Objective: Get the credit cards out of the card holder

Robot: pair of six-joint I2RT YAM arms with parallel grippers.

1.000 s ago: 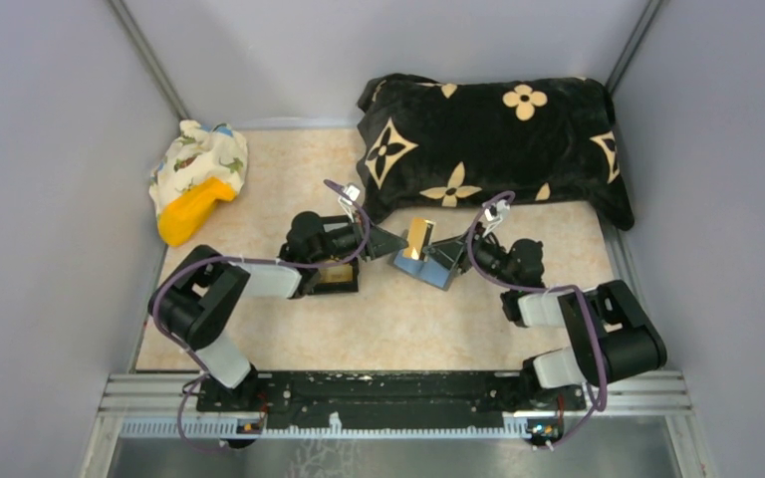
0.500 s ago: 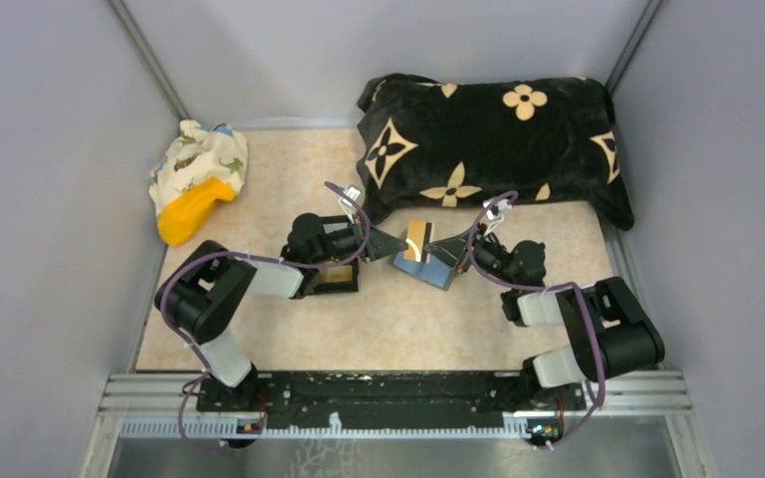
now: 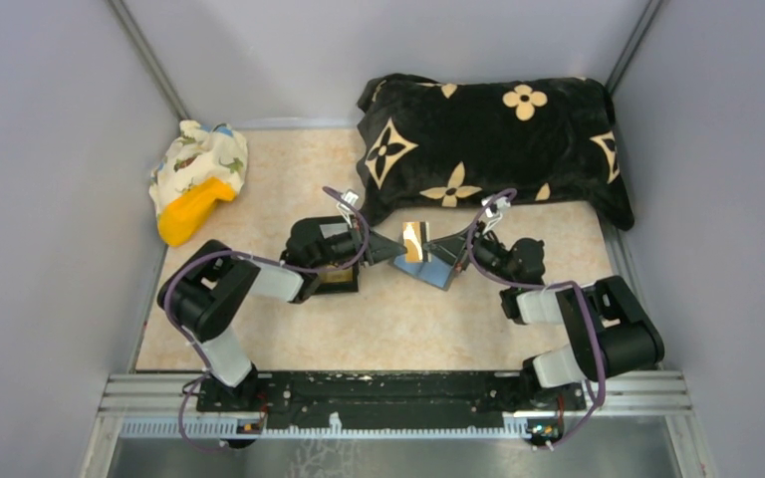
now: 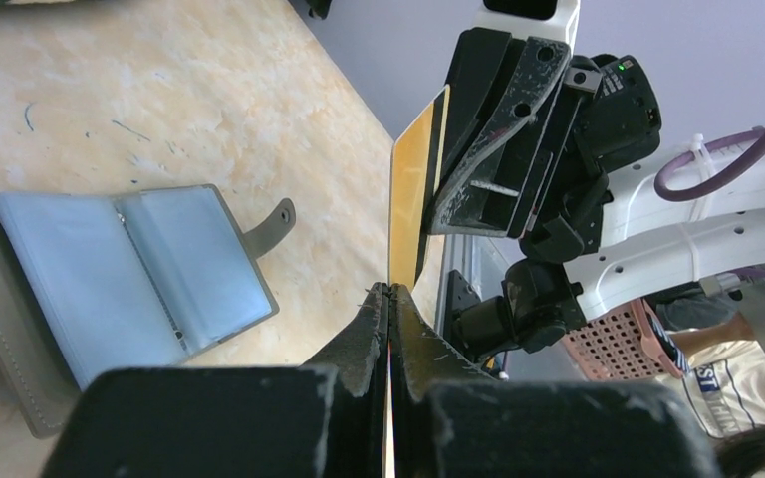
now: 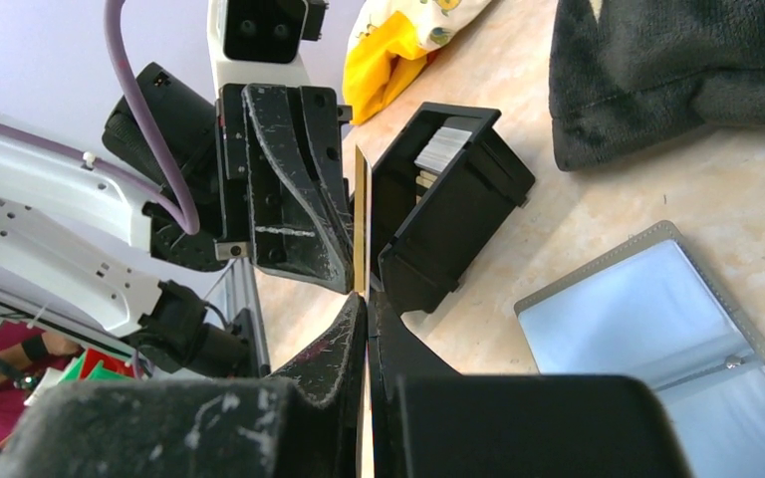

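Note:
A gold credit card (image 3: 416,239) lies flat in the air between my two grippers. My left gripper (image 4: 389,289) is shut on one end of the credit card (image 4: 413,199). From the opposite side, my right gripper (image 5: 367,296) is shut on the other end of the credit card (image 5: 360,219). The grey card holder (image 4: 129,279) lies open on the table below and shows its light-blue sleeves. In the top view the card holder (image 3: 430,269) sits just under the card. The right wrist view has the card holder (image 5: 657,329) at lower right.
A black box (image 3: 337,277) with cards in it stands by the left gripper; the box (image 5: 448,209) is to the left of the card. A black flowered pillow (image 3: 488,139) lies at the back. A patterned cloth with a yellow object (image 3: 194,184) lies at the back left.
My right gripper, open a second ago, has shut on the card's free end. The left gripper has kept its hold, and both arms barely moved.

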